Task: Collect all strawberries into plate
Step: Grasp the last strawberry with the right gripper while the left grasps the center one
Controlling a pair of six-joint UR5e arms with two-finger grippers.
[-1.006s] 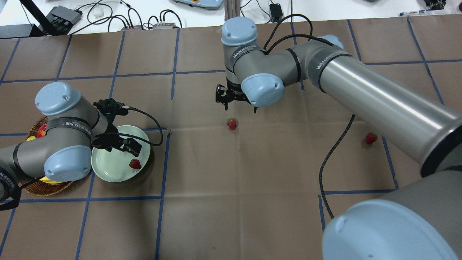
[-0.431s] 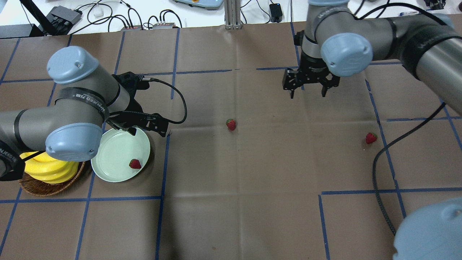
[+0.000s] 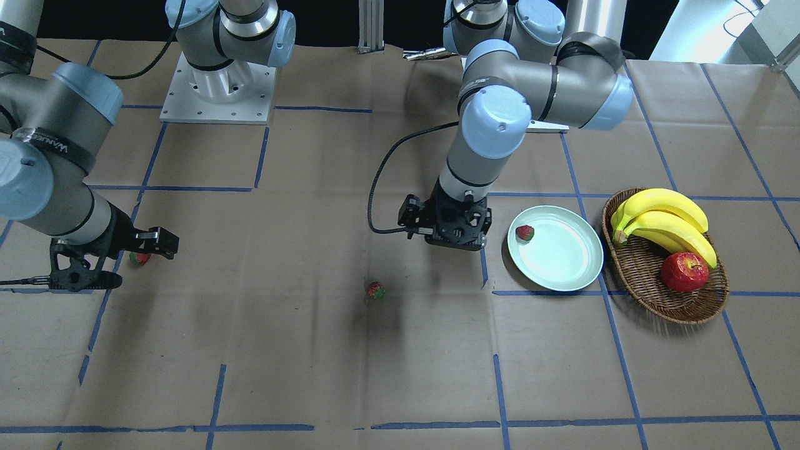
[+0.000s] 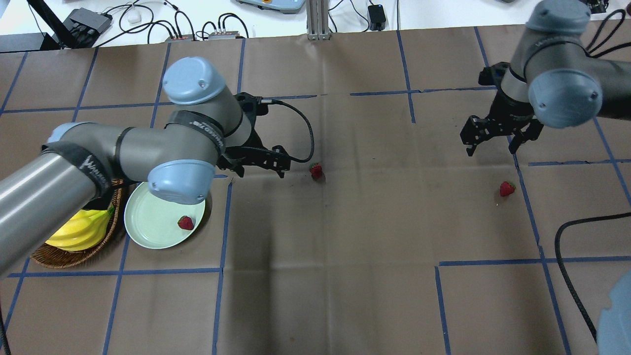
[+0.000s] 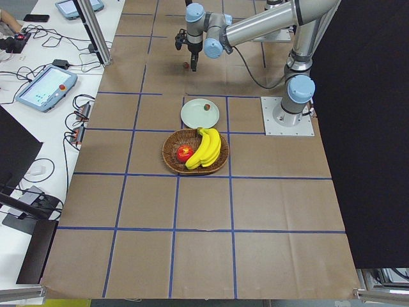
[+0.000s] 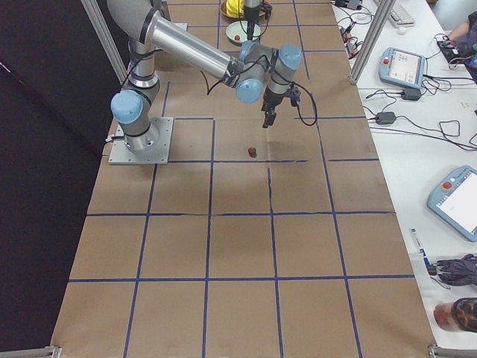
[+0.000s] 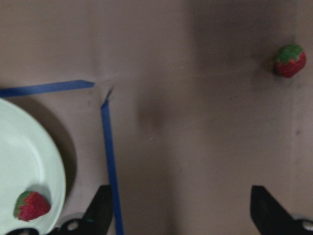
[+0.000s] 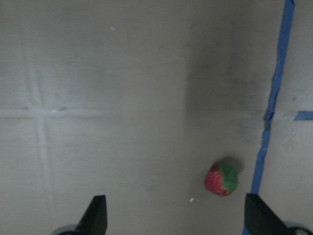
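Observation:
One strawberry [image 4: 186, 223] lies in the pale green plate [image 4: 148, 231], near its right rim. A second strawberry [image 4: 316, 170] lies on the brown paper mid-table. A third strawberry [image 4: 506, 189] lies far right by a blue tape line. My left gripper [image 4: 262, 172] is open and empty, between the plate and the middle strawberry. In the left wrist view the middle strawberry [image 7: 290, 60] is at top right and the plate [image 7: 29, 156] at the left edge. My right gripper [image 4: 493, 150] is open and empty, just beyond the right strawberry, which shows in the right wrist view [image 8: 221, 179].
An oval wicker basket [image 3: 687, 312] with bananas [image 3: 662, 222] and a red apple [image 3: 685, 272] stands beside the plate, away from the table's middle. The right arm's black cable [image 4: 567, 276] loops over the table at lower right.
My left gripper swung right, from over the plate to beside the middle strawberry. My right gripper moved right, from the middle strawberry to beyond the right one. Both stayed open.

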